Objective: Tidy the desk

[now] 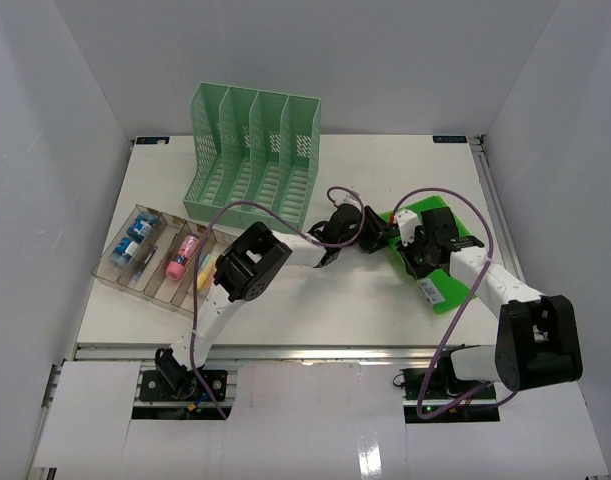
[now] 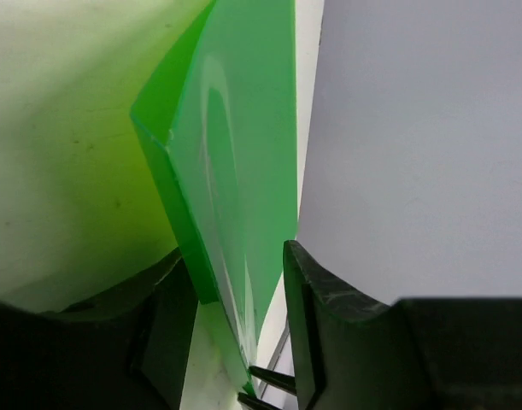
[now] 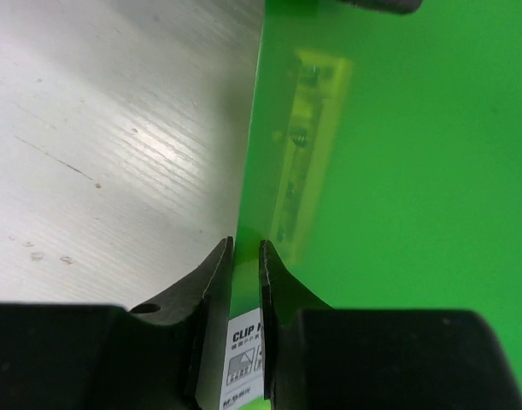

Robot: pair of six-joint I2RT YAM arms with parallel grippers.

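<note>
**Both grippers on the green folder, right of the file rack**

Top view: the white desk (image 1: 315, 300) carries a mint-green file rack (image 1: 253, 155) at the back. Its slots look empty from here. Left of and nearer than the rack lies a clear tray (image 1: 113, 268) with divided lanes, holding a pink tube (image 1: 182, 255) and small blue-and-white items (image 1: 137, 235). Right of the rack, a green folder (image 1: 443, 298) lies slantwise. The left gripper (image 1: 377, 232) and right gripper (image 1: 417, 250) meet at it, but any hold is hidden here.

Left wrist view: the folder's corner stands tilted between the black fingers (image 2: 171, 333), which are closing on it from both sides.

Right wrist view: the fingers (image 3: 211, 286) pinch the folder's thin edge over a white label (image 3: 243, 342) reading "CLIP". The desk's bare surface lies alongside.
</note>
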